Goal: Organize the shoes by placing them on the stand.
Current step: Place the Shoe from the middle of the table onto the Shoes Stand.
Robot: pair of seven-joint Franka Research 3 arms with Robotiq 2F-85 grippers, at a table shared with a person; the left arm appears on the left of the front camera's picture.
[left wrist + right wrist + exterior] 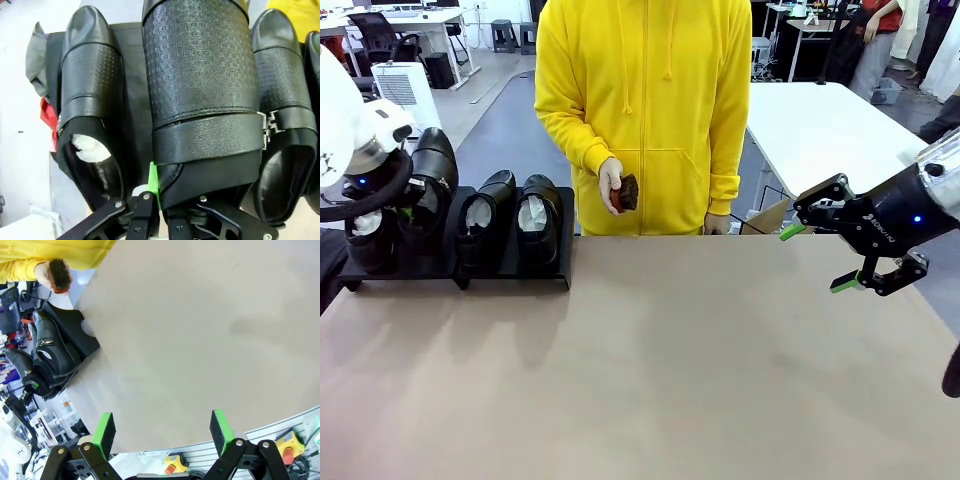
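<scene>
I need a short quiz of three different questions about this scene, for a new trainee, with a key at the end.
1. True or false: the right tool holds a shoe.
2. What is in the person's hand? A) a brush B) a cup C) a cloth
3. Fill in: the left tool is shut on the heel end of a ____, above the stand.

Key
1. False. Its jaws are open with nothing between them, over the table.
2. A, a small dark brush.
3. Shoe. Three other shoes already sit on the stand.
</scene>
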